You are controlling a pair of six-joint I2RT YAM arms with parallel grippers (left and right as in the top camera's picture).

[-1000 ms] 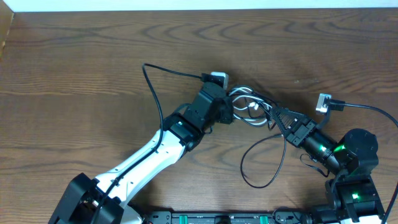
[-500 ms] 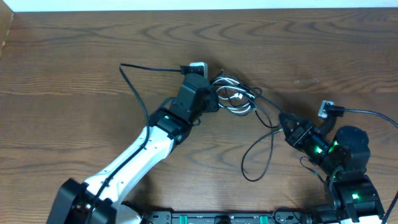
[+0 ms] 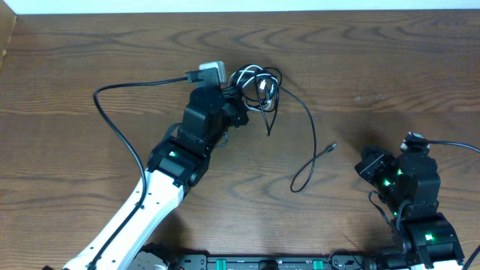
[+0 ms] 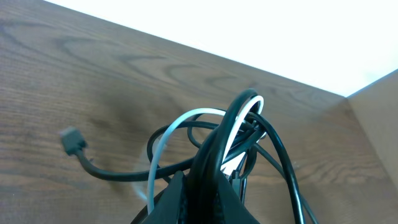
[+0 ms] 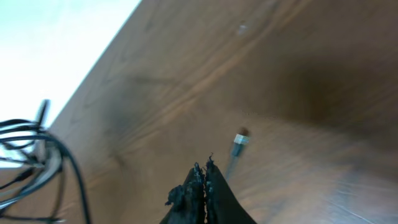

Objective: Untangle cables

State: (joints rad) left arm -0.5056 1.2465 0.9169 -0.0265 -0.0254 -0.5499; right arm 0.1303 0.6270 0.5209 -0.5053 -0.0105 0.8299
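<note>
The cables form a tangle (image 3: 255, 84) of black and white loops at the table's upper middle. My left gripper (image 3: 238, 105) is shut on black strands of that bundle (image 4: 233, 134). A white loop (image 4: 163, 140) arcs beside those strands. One black cable (image 3: 313, 135) trails down from the tangle into a loop, and its small plug end (image 3: 332, 148) lies loose on the wood. My right gripper (image 3: 363, 162) is shut and holds nothing, a little right of that plug. In the right wrist view the plug (image 5: 239, 140) lies just beyond the closed gripper (image 5: 205, 167).
A thicker black robot cable (image 3: 112, 124) sweeps out to the left of the left arm, up to its wrist camera (image 3: 212, 73). The table's far edge (image 3: 240, 11) runs just behind the tangle.
My left gripper has dragged the bundle up and to the left. My right gripper has drawn back to the lower right, and the black cable's plug end now lies free of it.
</note>
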